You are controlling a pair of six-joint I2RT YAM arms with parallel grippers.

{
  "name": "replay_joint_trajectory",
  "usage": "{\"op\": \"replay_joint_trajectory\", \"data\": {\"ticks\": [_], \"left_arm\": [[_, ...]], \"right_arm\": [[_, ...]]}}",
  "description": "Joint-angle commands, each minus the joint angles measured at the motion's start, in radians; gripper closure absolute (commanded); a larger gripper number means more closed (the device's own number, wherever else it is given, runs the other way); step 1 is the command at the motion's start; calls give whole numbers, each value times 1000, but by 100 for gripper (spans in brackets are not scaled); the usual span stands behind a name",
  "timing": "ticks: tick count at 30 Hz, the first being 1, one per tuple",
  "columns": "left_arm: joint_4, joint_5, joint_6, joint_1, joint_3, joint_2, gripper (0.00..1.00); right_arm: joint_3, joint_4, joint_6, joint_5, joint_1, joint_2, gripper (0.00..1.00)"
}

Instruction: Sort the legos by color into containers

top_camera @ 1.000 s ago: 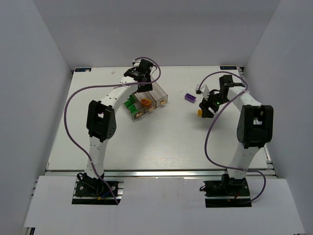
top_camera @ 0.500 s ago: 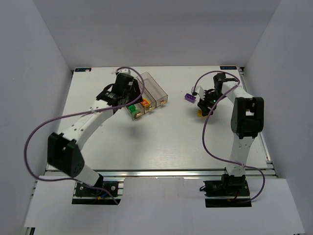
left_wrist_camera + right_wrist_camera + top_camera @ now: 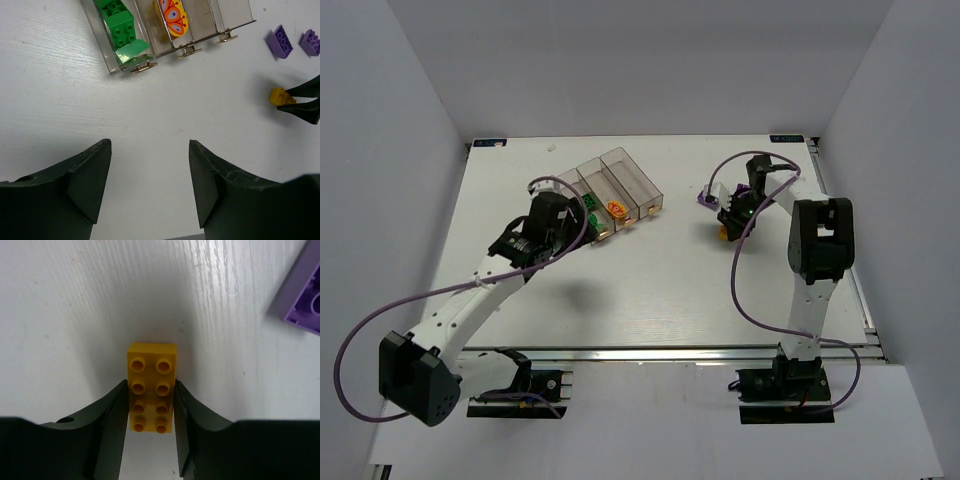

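The left fingers [image 3: 85, 175], wide and empty, have withdrawn near-left from the bins [image 3: 635, 180]. The right fingers [image 3: 112, 415] now clamp the yellow brick [image 3: 152, 385] just above the table [image 3: 650, 290].

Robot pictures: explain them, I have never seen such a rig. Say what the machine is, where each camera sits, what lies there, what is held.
Two robot arms stand at a white table. One picture looks down from above; the others come from a camera on each wrist. The joined clear bins hold green bricks and an orange oval piece. Two purple bricks lie loose. The left gripper is open, empty. The right gripper grips a yellow-orange brick just above the table.
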Motion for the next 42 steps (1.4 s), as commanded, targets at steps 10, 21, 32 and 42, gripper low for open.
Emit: {"op": "replay_joint_trajectory", "data": {"ticks": [10, 21, 32, 42], "left_arm": [[94, 55, -183, 4, -264, -256, 24], [61, 74, -222, 4, -329, -330, 20], [62, 95, -228, -5, -330, -322, 19], [142, 143, -196, -5, -310, -229, 19]], "right_arm": [[418, 101, 583, -297, 254, -22, 94], [512, 505, 1017, -120, 459, 136, 85], [558, 572, 1037, -89, 470, 216, 35], [460, 528, 991, -114, 339, 73, 48]]}}
